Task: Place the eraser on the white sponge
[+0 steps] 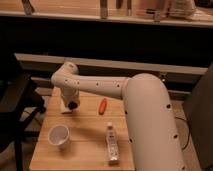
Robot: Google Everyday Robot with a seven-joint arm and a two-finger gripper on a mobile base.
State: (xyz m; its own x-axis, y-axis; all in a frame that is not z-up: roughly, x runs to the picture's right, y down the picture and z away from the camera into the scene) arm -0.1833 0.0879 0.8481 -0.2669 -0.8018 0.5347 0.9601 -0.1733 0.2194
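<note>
1. A Google Everyday Robot's white arm (100, 86) reaches from the right of the camera view across a wooden counter (85, 145), its wide upper segment filling the lower right of the scene.

2. The pincer (70, 101) hangs at the arm's far end over the back left part of the counter, pointing down. It is shut, but whether it has hold of anything cannot be told from this angle.

3. Directly below it lies the white sponge (65, 107), a flat off-white pad near the counter's left rear corner, partly hidden by the wrist.

4. A small dark shape at the pincer's tip, right at the sponge's top edge, is part of the pincer itself. Whether the eraser rests on the sponge or is apart from it cannot be told.

5. An orange-red oblong object (102, 105) lies to the right of the sponge, clear of the pincer.

6. A round white cup (58, 136) stands upright nearer the front left of the counter, well apart from the sponge.

7. A clear bottle (112, 144) lies on its side at the front, just beside the arm's broad segment.

8. A dark chair (15, 102) sits to the left of the counter.
</note>
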